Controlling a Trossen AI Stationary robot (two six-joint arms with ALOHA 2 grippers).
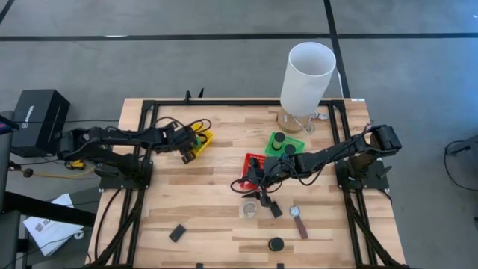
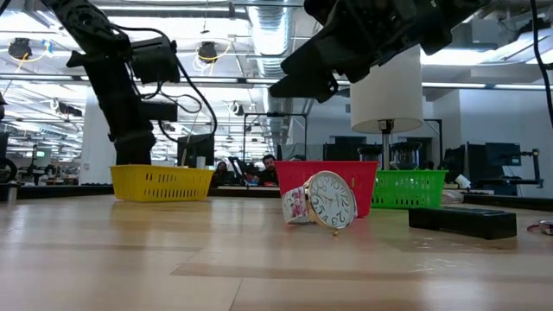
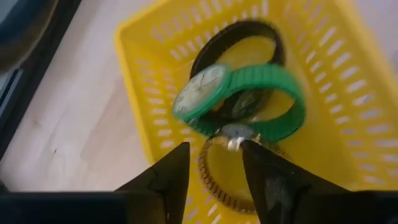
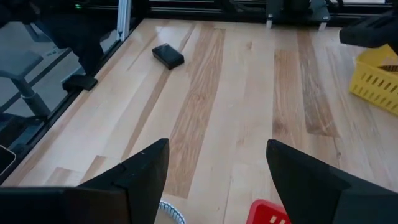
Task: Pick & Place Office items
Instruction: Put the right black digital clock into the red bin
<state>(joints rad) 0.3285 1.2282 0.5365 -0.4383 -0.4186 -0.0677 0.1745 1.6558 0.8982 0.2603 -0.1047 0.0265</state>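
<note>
The left gripper [image 3: 214, 165] hangs over the yellow basket [image 3: 348, 106], jaws partly open and empty; three watches lie inside: green [image 3: 249, 99], black [image 3: 239, 40], gold-banded [image 3: 221, 180]. The right gripper [image 1: 263, 196], partly open and empty, hovers beside the red basket [image 1: 249, 161]. Two black cylinders [image 1: 278, 138] sit in the green basket [image 1: 297, 138].

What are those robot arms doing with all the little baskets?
They are sorting small office items into baskets. The left gripper hangs open over the yellow basket, where a green watch, a black-strapped watch and a gold-banded watch lie. The right gripper is open over the table by the red basket. A brown-strapped watch, black pieces and a white-faced watch with a pale patterned strap wait on the table.
</note>
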